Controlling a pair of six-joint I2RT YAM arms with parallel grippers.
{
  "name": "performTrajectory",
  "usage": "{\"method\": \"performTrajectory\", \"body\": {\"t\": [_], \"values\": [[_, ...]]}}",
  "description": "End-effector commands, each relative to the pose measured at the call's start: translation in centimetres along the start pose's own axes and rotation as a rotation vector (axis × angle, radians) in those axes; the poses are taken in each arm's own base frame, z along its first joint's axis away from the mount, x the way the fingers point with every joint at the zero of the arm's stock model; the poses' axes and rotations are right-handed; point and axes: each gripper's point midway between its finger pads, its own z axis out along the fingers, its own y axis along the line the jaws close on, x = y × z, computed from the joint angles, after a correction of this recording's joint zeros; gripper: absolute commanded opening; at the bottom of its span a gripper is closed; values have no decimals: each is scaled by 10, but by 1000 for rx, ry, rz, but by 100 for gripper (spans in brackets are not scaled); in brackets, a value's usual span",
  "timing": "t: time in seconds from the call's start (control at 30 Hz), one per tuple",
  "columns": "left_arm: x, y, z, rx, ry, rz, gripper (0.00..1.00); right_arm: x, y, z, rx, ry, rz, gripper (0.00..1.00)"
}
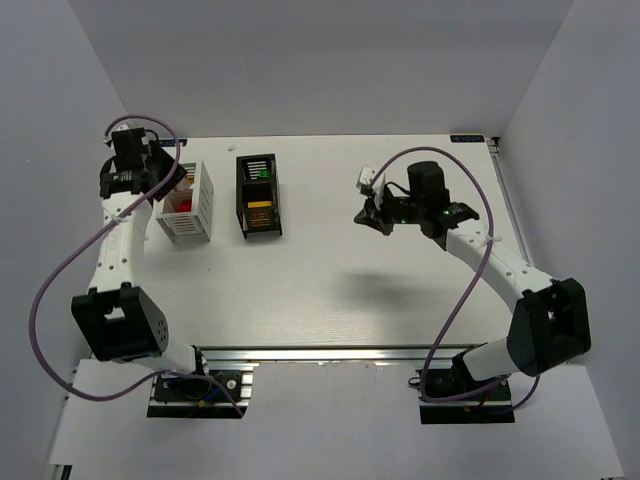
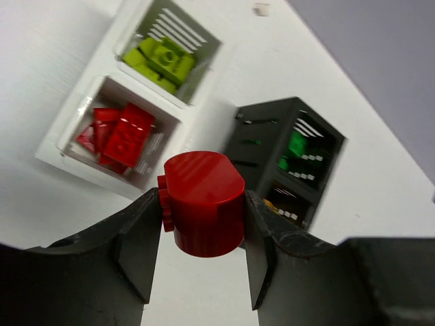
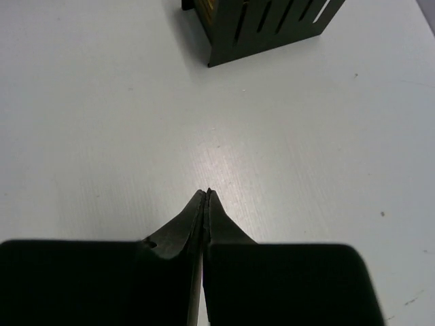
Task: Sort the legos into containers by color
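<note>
Left gripper (image 2: 202, 234) pinches a red brick (image 2: 204, 204) between its fingers, held in the air at the white bin (image 1: 184, 230), near the far left corner of the table (image 1: 330, 290). One compartment of that bin holds red bricks (image 2: 122, 136), the other yellow-green bricks (image 2: 160, 60). Black bin (image 2: 262, 142) stands just beside it, toward the far edge, with dark green pieces (image 2: 296, 144) and orange-yellow pieces (image 1: 259, 215) in separate compartments. Right gripper (image 3: 206, 198) hovers right of centre, fingers pressed together and holding nothing.
</note>
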Motion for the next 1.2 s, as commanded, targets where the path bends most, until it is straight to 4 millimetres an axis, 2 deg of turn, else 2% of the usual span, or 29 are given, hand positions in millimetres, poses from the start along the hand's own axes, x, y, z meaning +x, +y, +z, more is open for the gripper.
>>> {"method": "performTrajectory", "body": {"t": [0.0,0.3,0.4,0.47,0.53,0.57,0.73,0.87,0.9,0.93,1.0,1.1,1.13,1.17], "values": [[-14,26,13,-139,-34,23,0,6,22,-10,-44,-8,-1,0],[-24,41,45,-216,-31,50,0,10,21,-16,-34,-13,30,0],[-17,47,57,-236,-2,55,10,10,19,-16,-35,-13,37,0],[-10,49,64,-241,18,52,24,10,17,-17,-29,-12,41,0],[-6,52,66,-250,30,46,32,9,14,-18,-23,-12,46,0],[-4,54,67,-253,35,45,39,9,14,-19,-22,-12,46,0],[0,54,67,-251,47,43,56,12,11,-24,-8,-8,58,0],[-5,51,62,-241,32,43,70,9,10,-26,-4,-8,58,2],[-9,48,57,-233,19,44,72,9,9,-27,0,-8,58,7],[-11,47,55,-231,13,42,75,8,8,-28,5,-7,61,29],[-14,44,46,-222,-3,42,87,6,7,-31,13,-9,59,38],[-12,47,40,-222,-12,42,98,3,4,-35,37,-10,59,64],[-14,44,33,-210,-23,42,98,2,3,-36,45,-9,59,89],[-14,41,29,-188,-28,39,98,2,0,-38,61,-5,69,89]]}}
